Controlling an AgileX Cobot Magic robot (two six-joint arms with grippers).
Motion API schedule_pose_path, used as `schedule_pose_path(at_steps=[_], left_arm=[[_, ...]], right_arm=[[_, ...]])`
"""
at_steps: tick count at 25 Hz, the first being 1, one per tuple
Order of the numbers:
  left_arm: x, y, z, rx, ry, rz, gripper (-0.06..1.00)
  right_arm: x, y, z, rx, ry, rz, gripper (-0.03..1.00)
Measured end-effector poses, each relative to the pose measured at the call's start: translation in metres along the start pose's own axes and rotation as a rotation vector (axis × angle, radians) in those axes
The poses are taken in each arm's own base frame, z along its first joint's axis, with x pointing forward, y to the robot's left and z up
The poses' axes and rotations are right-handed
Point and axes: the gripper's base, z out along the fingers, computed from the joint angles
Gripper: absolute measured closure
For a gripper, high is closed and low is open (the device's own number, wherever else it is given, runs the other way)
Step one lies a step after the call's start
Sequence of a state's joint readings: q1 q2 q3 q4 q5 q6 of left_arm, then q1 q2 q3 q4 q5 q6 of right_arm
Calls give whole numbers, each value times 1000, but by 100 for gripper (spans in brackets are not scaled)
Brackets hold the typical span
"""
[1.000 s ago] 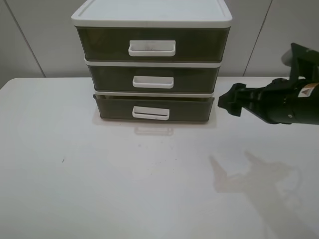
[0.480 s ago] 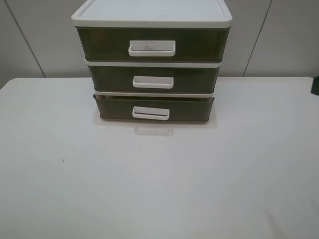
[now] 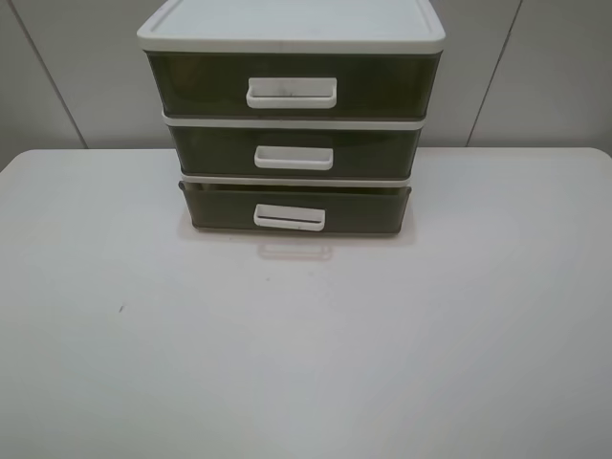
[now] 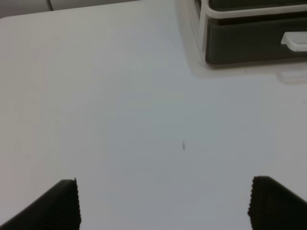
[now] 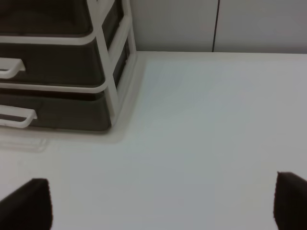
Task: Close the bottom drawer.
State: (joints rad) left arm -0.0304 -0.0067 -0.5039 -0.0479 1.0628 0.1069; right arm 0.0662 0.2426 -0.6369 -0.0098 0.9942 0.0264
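The bottom drawer [image 3: 363,212] is smoky olive-brown with a white loop handle [image 3: 289,218], the lowest tier of the white-framed three-drawer unit [image 3: 292,33]. Its front stands a little forward of the middle drawer [image 3: 373,153]. No gripper shows in the exterior high view. In the left wrist view my left gripper [image 4: 165,206] is open and empty over bare table, well short of the bottom drawer [image 4: 240,43]. In the right wrist view my right gripper [image 5: 158,203] is open and empty, back from the bottom drawer [image 5: 62,112] and off its right corner.
The unit stands at the back middle of a white table [image 3: 306,363], against a grey panelled wall [image 3: 535,76]. A small dark speck [image 3: 120,308] marks the table at the left. The taller top drawer [image 3: 382,86] has a wider handle.
My right arm, which reached in from the right beside the unit one second ago, has pulled back out of the exterior high view. The drawers have not moved.
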Motion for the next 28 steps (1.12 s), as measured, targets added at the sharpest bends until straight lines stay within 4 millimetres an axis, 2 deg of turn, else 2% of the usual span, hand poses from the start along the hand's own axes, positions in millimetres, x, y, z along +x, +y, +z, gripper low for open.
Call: schedule_pose_path(at_steps=[5, 9, 13, 28], left_arm=[[0, 0, 0, 0, 0, 0, 23], [0, 0, 0, 0, 0, 0, 23], [0, 0, 0, 0, 0, 0, 23], [0, 0, 0, 0, 0, 0, 23]], right_arm=[[29, -1, -2, 0, -27, 0, 16], [44, -1, -6, 2, -22, 0, 16], [48, -1, -11, 1, -63, 0, 16], [48, -1, -11, 1, -63, 0, 16]])
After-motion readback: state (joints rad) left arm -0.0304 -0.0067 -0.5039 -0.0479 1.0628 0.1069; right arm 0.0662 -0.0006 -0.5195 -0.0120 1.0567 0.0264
